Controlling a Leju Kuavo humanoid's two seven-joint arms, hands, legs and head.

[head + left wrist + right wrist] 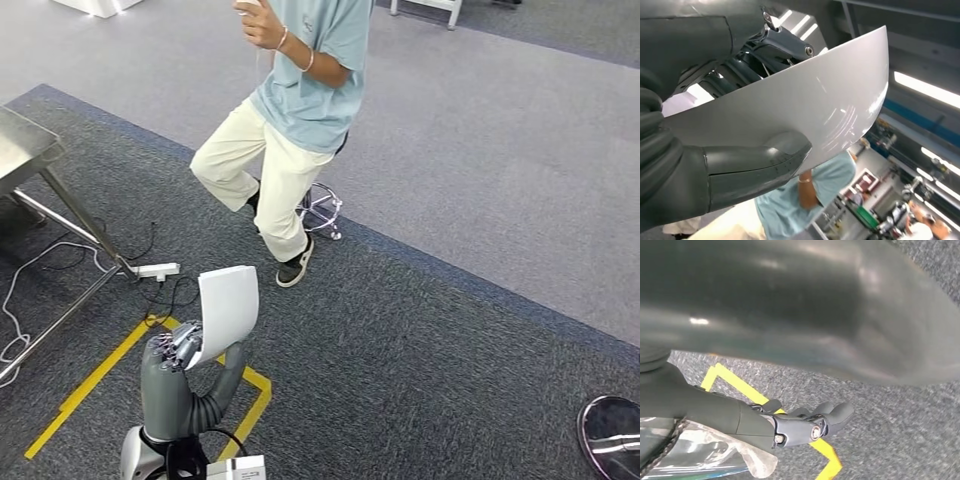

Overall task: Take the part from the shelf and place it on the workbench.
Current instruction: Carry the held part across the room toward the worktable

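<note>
The part (226, 305) is a thin white curved panel, and my left hand (170, 365) holds it upright by its lower edge at the bottom left of the head view. In the left wrist view the thumb (753, 167) presses on one face of the panel (817, 100) while the darker fingers (787, 42) lie behind it. A corner of the metal workbench (23, 145) shows at the far left, well apart from the part. My right hand (798, 422) hangs over the carpet with its fingers stretched out and nothing in them.
A person (302, 90) sits on a stool (321, 210) straight ahead, hands raised. A power strip (155, 270) and loose cables lie by the workbench legs. Yellow tape (90, 380) marks the dark carpet. A round stool base (611, 435) sits at the bottom right.
</note>
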